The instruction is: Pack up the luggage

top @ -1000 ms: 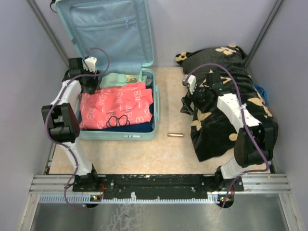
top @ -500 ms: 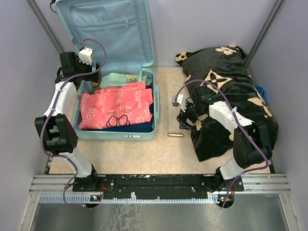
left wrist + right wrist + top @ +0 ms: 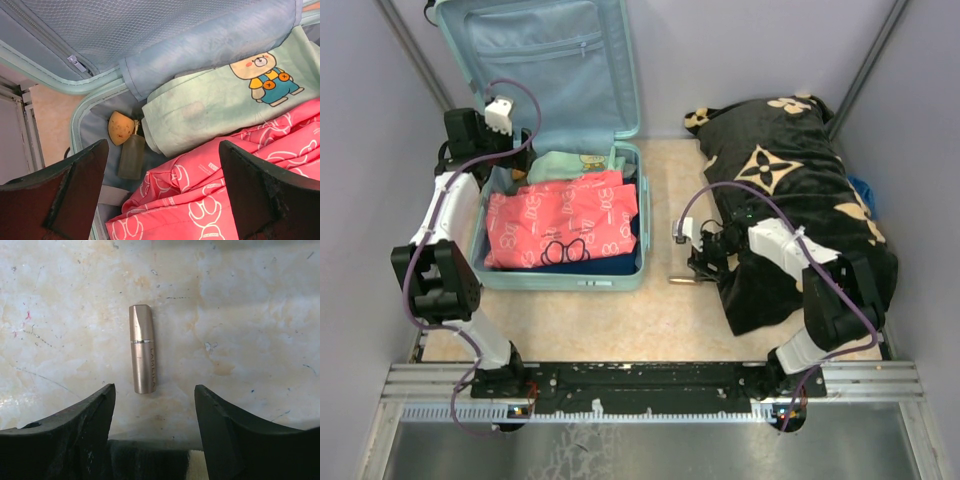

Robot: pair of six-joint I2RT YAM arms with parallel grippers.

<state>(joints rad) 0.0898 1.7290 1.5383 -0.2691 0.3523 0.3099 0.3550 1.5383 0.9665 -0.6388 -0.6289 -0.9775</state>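
Note:
The luggage (image 3: 642, 215) is a mint-blue suitcase lying open at the left, with its lid leaning on the back wall. Inside lie a pink garment with white prints (image 3: 565, 220) (image 3: 210, 200) and a pale green cloth with a bear picture (image 3: 565, 163) (image 3: 220, 100). My left gripper (image 3: 508, 168) (image 3: 162, 145) hangs open above the case's back-left corner, holding nothing. A small gold tube (image 3: 683, 281) (image 3: 142, 349) lies on the floor right of the case. My right gripper (image 3: 698, 262) (image 3: 154, 387) is open low over the floor, and the tube lies just beyond its fingertips.
A black blanket with tan flower motifs (image 3: 790, 210) is heaped at the right, under the right arm. A small yellow-orange thing (image 3: 121, 128) and a dark olive one (image 3: 131, 157) sit in the case's corner. Grey walls close in on both sides. Something blue (image 3: 863, 195) shows by the right wall.
My left gripper rose from the case's back-left corner and opened wide. My right arm drew back off the blanket down to the gold tube, its jaws narrowing.

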